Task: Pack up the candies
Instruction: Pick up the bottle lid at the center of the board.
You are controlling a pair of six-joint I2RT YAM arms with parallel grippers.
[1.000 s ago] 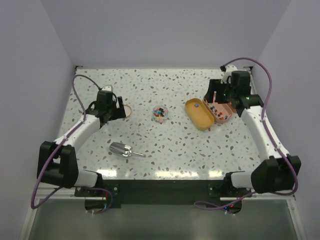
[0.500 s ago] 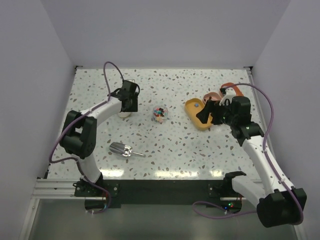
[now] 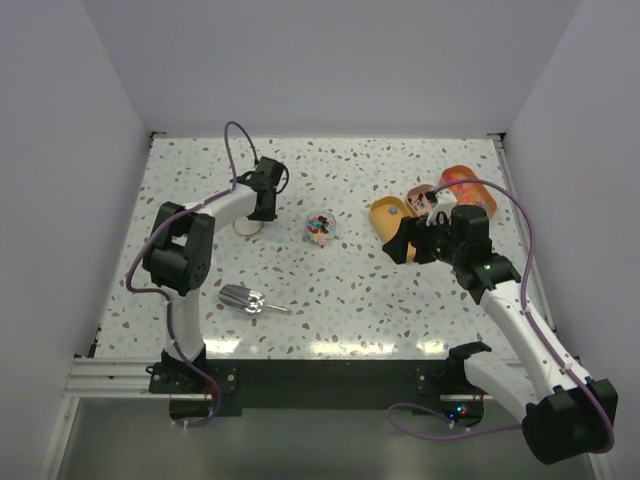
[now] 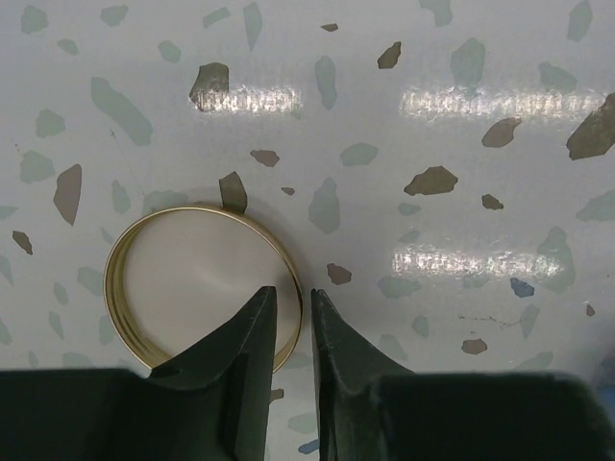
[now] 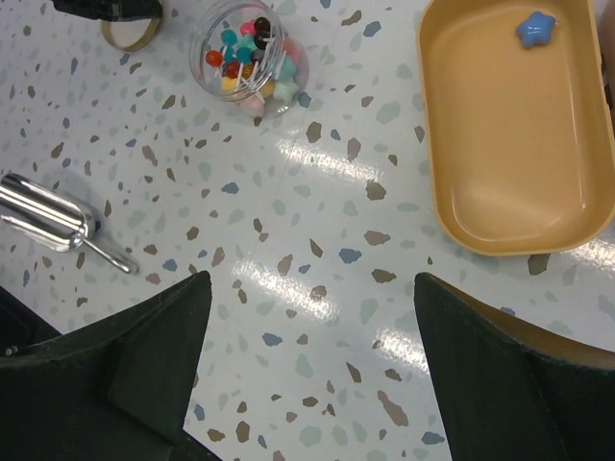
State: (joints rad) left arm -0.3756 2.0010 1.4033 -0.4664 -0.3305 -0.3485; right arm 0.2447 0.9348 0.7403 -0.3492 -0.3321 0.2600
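Observation:
The candies sit in a small clear jar at the table's middle, a mix of red, blue, yellow, pink and dark pieces. The jar's gold lid lies flat to its left. My left gripper is down on the lid's right edge, one finger inside the rim and one outside, nearly together. Right of the jar my right gripper hovers wide open over bare table, holding nothing. An open orange box holds one blue candy.
A metal scoop lies at the front left, also in the right wrist view. Behind the orange box, a second orange container rests near the back right edge. Purple cables loop above both arms.
My left arm swung right from beside the lid onto its right edge and its jaws closed down on the rim. My right arm pulled back from the orange containers toward the middle, jaws wider.

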